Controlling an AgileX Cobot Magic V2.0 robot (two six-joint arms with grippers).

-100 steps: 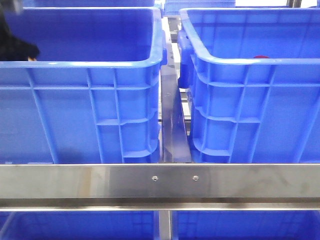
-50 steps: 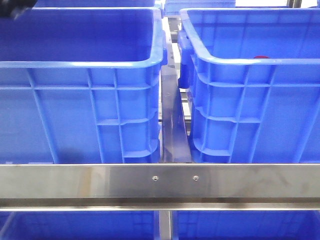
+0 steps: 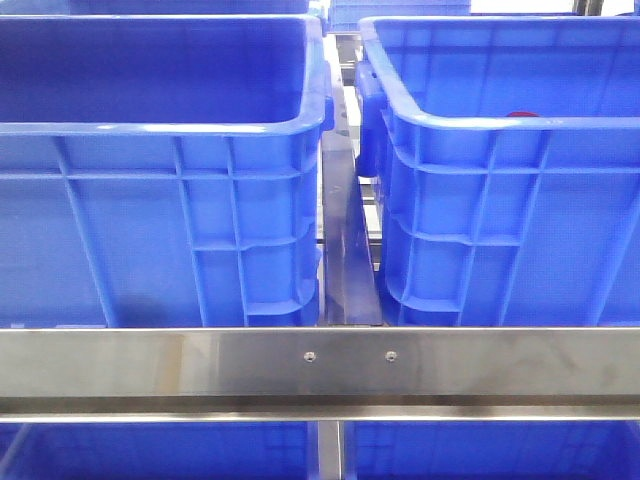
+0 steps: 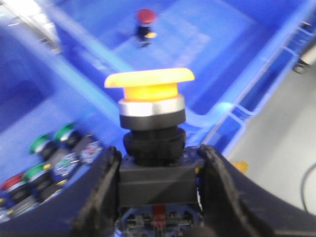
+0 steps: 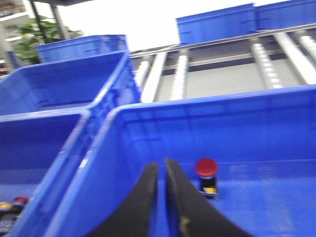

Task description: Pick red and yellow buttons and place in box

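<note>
Step in hand: carrying a yellow button (image 4: 149,86) clamped in the left gripper (image 4: 157,197), body wedged between both fingers (image 4: 101,190), cap upward, apparently over the divide between the two crates
Left gripper: closed around the yellow button's black base, firm on both sides
Right gripper: (image 5: 162,197) fingers pressed nearly together with only a thin slit between, nothing held, hanging above the right-hand crate
Next move, as a judgement: bring the held button fully over the box with the red button already in it, lower a little, then part the fingers; needs clearing the rolled rim (image 4: 217,111) so the piece drops inside, not on the lip
Receiving box: (image 5: 276,106) right-hand blue crate in the front view (image 3: 500,200), one red button (image 5: 206,170) standing on its floor near the right gripper's tips; same red button (image 4: 145,17) far off in the left wrist view; only a red sliver (image 3: 521,115) above the rim from the front
Source crate: (image 3: 160,200) left-hand blue crate, a heap of mixed buttons (image 4: 47,165) in one corner, green caps and at least one red among them, blurred
Risk: motion blur hints at quick travel; a tall-capped piece could tip on landing
Arms in front view: neither visible
</note>
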